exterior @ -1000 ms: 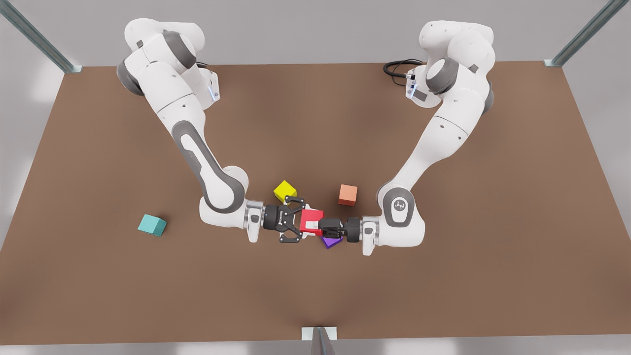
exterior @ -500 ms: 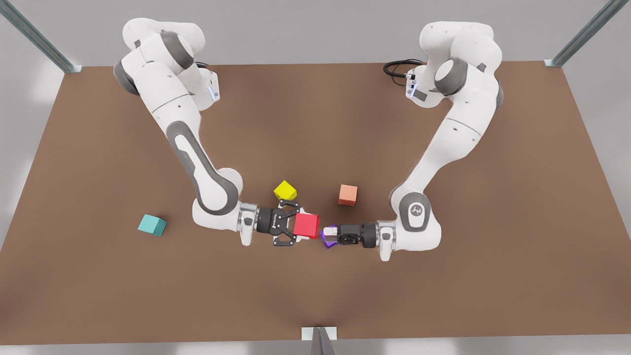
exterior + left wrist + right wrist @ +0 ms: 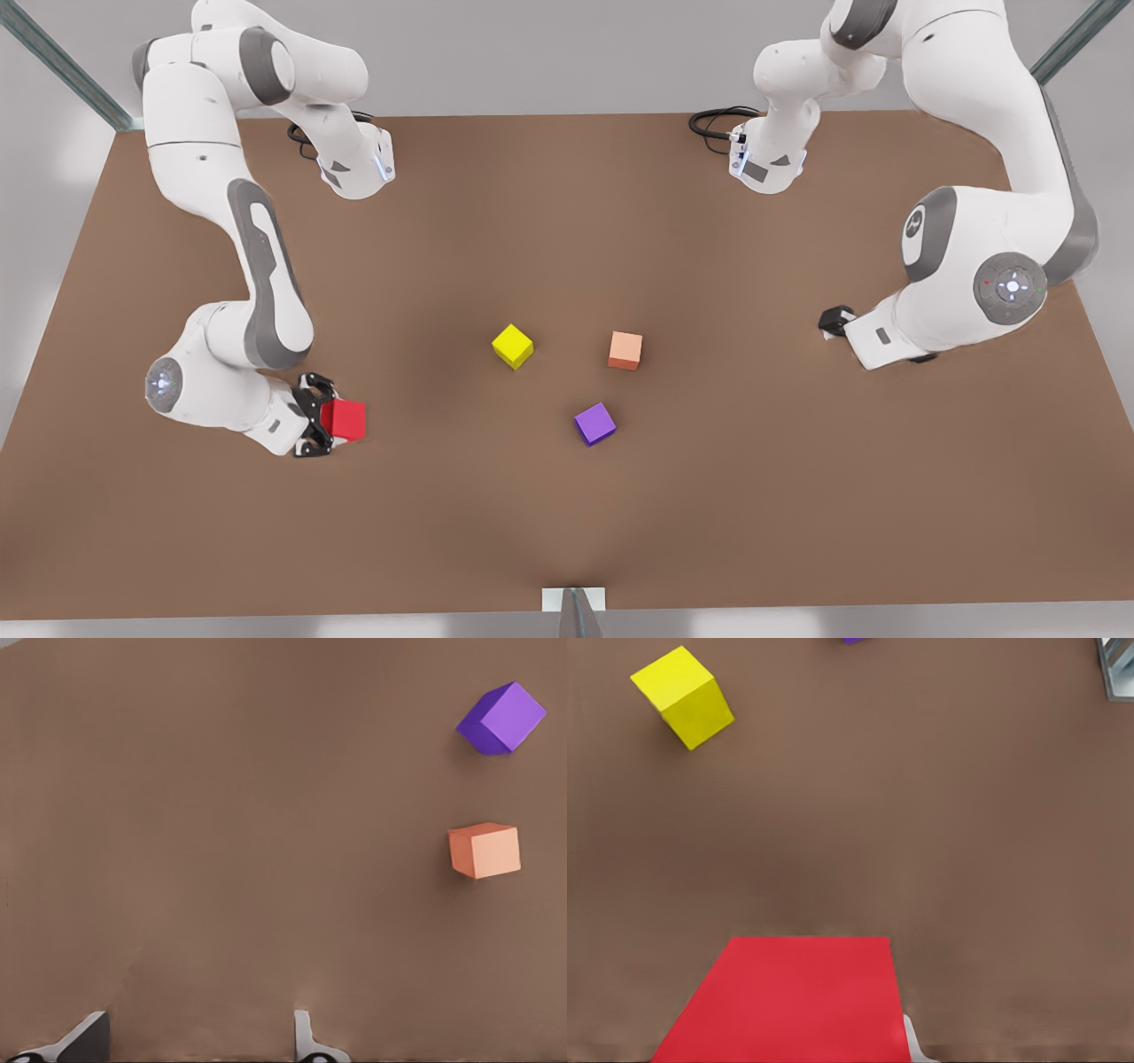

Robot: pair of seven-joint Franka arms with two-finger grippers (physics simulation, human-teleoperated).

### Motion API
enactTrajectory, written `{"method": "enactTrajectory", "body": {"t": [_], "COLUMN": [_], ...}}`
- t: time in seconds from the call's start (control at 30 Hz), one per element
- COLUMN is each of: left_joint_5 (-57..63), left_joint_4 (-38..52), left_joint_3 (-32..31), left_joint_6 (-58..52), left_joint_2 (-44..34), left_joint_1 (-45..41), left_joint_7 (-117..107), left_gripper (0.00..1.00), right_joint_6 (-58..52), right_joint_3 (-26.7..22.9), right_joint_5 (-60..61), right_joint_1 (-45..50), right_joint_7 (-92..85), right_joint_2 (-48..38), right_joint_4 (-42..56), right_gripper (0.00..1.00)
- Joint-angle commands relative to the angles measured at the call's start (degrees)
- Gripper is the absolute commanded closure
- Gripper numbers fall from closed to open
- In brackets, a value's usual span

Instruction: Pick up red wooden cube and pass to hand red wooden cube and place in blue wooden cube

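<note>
Red wooden cube [image 3: 345, 420] has left the table [image 3: 567, 221] centre; right hand [image 3: 326, 418] pinches it at the front view's left. Left hand [image 3: 831, 321], spread, has retreated. Handover judged done; placing remains.

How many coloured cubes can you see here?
4: yellow cube, orange cube mid-table; purple cube nearer the camera; red cube in the right gripper. Another may hide beneath. Left gripper waits aside.
</note>
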Motion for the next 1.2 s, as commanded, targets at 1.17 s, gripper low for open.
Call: {"method": "enactTrajectory", "body": {"t": [1.17], "left_joint_5": [-4.89], "left_joint_4": [0.28], "left_joint_3": [4.31], "left_joint_6": [-0.2], "left_joint_2": [1.43], "left_joint_1": [-2.33], "left_joint_7": [-12.81], "left_gripper": [0.0], "right_joint_6": [10.53], "right_joint_3": [-7.07], "right_joint_5": [-27.56], "right_joint_1": [-1.25], "right_joint_7": [58.39], "right_joint_2": [-0.55], "right_joint_4": [-16.41], "right_gripper": [0.08]}}
